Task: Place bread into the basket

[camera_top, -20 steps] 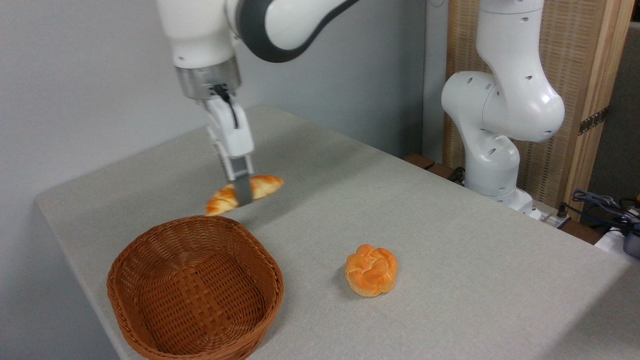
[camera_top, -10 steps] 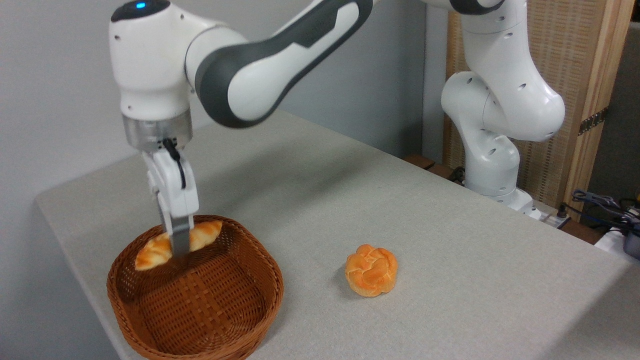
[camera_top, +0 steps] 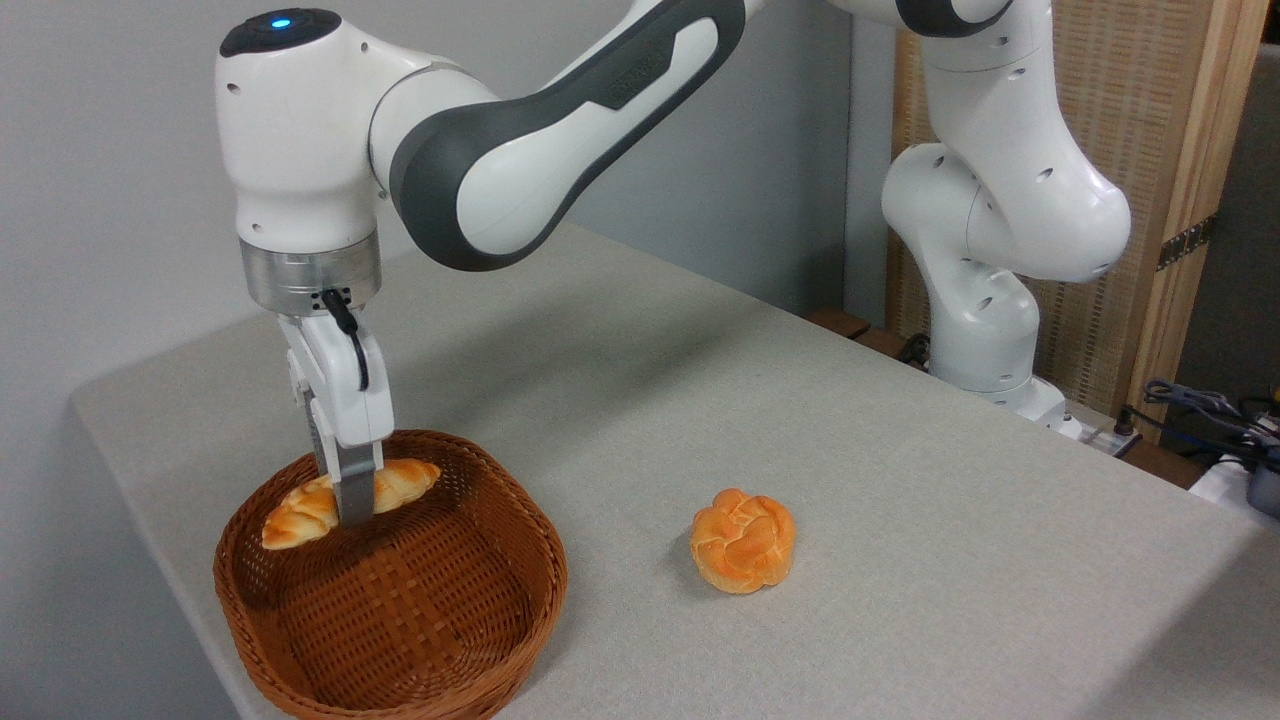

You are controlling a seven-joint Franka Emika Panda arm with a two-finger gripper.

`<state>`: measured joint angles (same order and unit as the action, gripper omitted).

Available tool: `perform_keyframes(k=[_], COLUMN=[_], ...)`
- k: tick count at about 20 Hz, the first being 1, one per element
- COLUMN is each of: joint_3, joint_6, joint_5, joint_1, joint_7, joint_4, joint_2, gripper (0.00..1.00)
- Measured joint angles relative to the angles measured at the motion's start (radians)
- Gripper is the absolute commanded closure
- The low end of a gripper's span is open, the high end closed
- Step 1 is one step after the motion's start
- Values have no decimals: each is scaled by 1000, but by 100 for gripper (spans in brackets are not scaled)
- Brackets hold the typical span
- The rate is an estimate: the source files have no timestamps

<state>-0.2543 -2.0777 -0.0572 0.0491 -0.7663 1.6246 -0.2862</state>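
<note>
The bread [camera_top: 400, 484], a long braided golden-orange loaf, hangs level over the far left part of the basket [camera_top: 500, 530], a brown woven wicker one at the table's front left. My gripper [camera_top: 352, 505] points straight down and is opening around the loaf at its middle, with one grey finger [camera_top: 354, 490] in front of it. The loaf sits about at rim height, inside the basket's outline, above the woven bottom. Whether it touches the far wall I cannot tell.
A round knotted orange bun [camera_top: 742, 539] lies on the grey table [camera_top: 900, 480] to the right of the basket. My arm's white base [camera_top: 990, 300] stands at the table's far right edge, with cables [camera_top: 1210, 410] beyond it. The table's left edge runs close to the basket.
My gripper carried the bread from above the table behind the basket to the left and down, over the basket. In the last half second it sank a little lower.
</note>
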Motion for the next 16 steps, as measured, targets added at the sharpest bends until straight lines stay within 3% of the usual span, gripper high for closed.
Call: perform_keyframes(k=[7, 10, 13, 16], joint_3=[-4, -4, -5, -6], joint_6=[17, 102, 205, 329], joint_5=[0, 0, 0, 0], joint_1=[-1, 0, 0, 11], joint_7=[0, 0, 0, 4], joint_4=[-1, -9, -28, -28], joint_2=[0, 10, 78, 198], gripper=[0, 0, 0, 0])
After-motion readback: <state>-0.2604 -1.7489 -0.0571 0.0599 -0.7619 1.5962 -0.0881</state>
